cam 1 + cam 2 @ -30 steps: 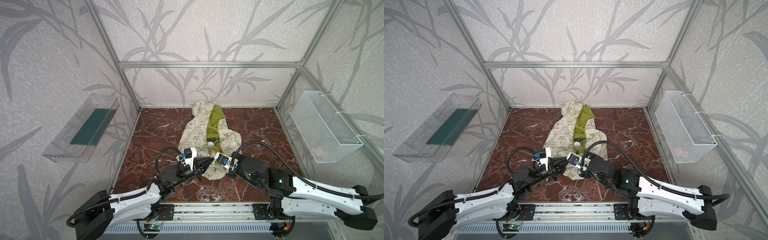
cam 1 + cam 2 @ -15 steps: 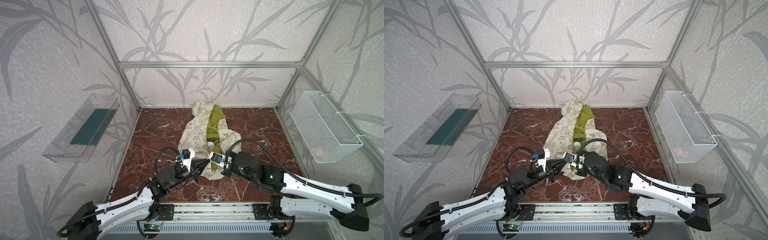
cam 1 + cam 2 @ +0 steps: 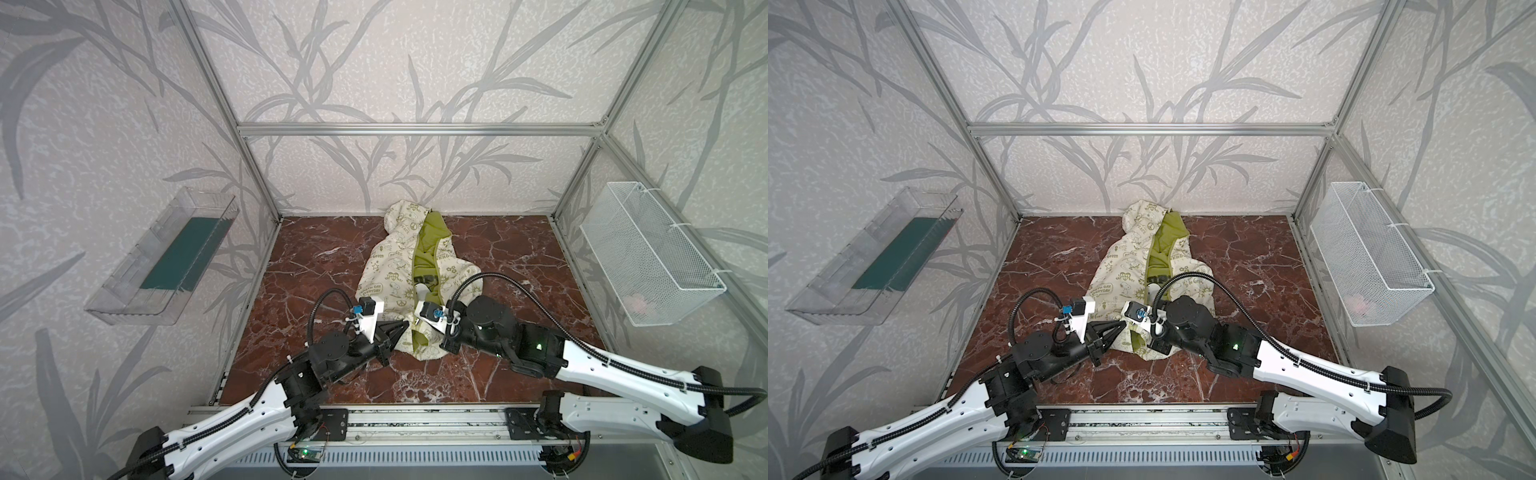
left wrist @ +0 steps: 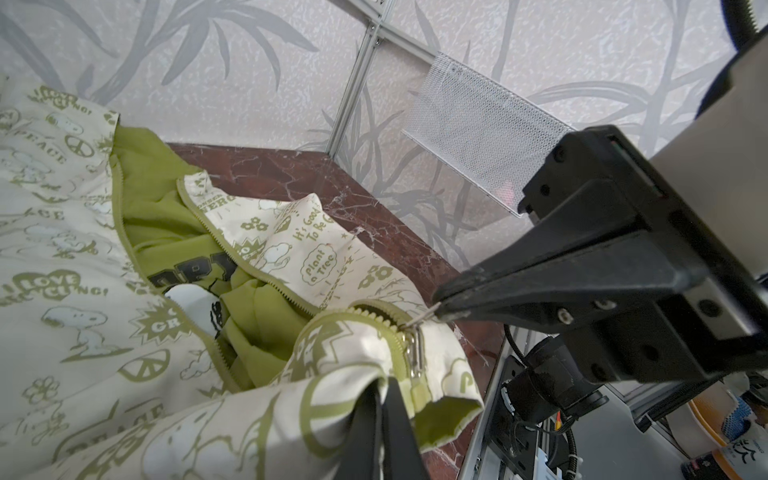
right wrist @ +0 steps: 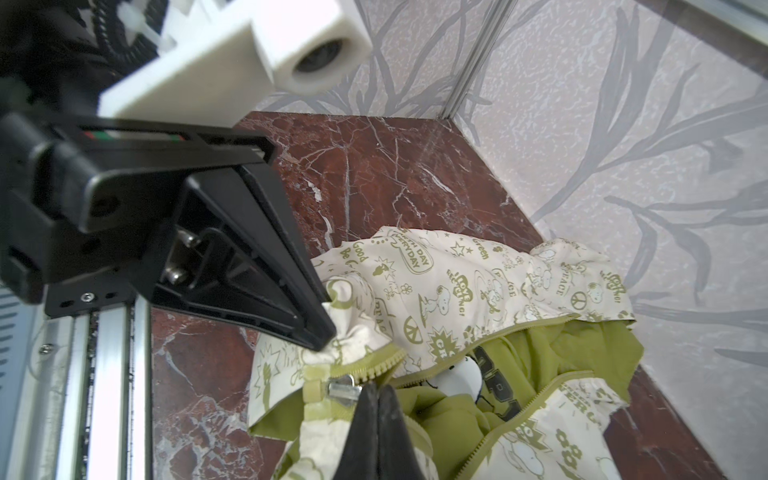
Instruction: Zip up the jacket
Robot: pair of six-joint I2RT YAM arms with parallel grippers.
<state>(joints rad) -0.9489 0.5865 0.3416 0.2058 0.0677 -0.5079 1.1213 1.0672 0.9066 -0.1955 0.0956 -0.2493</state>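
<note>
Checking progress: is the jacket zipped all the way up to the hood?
No, in the left wrist view the jacket gapes open above the slider near its hem, with green lining showing between the zipper rows.

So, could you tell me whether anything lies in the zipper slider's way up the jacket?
Yes. Just above the slider, bunched olive-green fabric with black lettering bulges between the spread zipper halves, and it could snag. The right gripper is shut on the pull tab; the left gripper is shut on the jacket's hem.
</note>
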